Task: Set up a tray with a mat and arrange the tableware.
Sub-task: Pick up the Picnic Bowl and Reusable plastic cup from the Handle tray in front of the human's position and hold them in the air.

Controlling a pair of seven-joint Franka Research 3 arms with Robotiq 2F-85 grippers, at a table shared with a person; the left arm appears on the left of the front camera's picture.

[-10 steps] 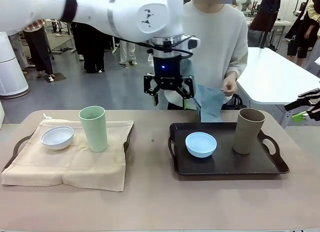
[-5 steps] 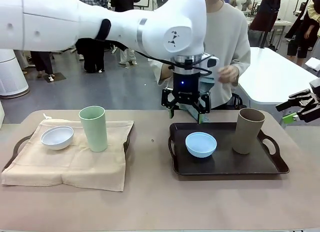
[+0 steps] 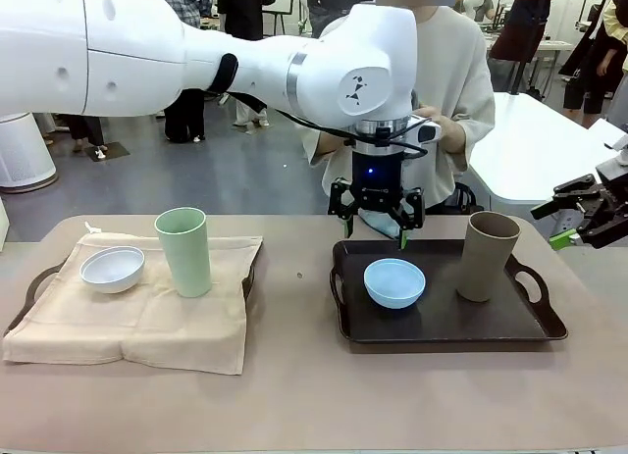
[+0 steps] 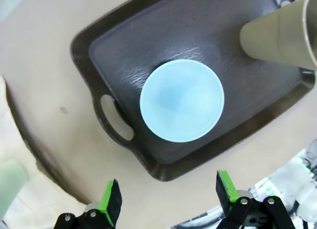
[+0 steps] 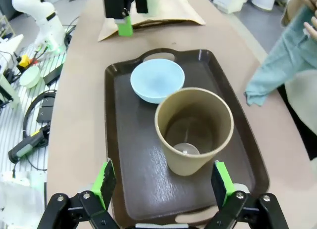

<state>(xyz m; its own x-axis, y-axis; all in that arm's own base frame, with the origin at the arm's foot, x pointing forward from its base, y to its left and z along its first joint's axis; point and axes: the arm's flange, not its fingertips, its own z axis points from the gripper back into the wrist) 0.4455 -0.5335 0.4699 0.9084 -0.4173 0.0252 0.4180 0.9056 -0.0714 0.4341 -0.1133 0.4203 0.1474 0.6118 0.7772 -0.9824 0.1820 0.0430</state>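
The left gripper [image 3: 376,225] hangs with its jaws spread wide and empty high over the near side of the dark tray [image 3: 446,328], short of the light blue bowl [image 3: 394,282]. In its wrist view the bowl lies ahead of the gap between the green pads, touching neither. The bowl rests in the tray's left half, clear of every rim. The tan-brown cup [image 3: 487,256] stands upright toward the right end, apart from the bowl, with bare tray floor between and in front of them. The right gripper [image 3: 562,225], likewise wide open and holding nothing, hovers by the tray's right end, looking down into the cup. On the left, the pale green cup [image 3: 183,251] and white bowl [image 3: 112,269] stand on a beige mat [image 3: 147,331], well apart from the dark tray.
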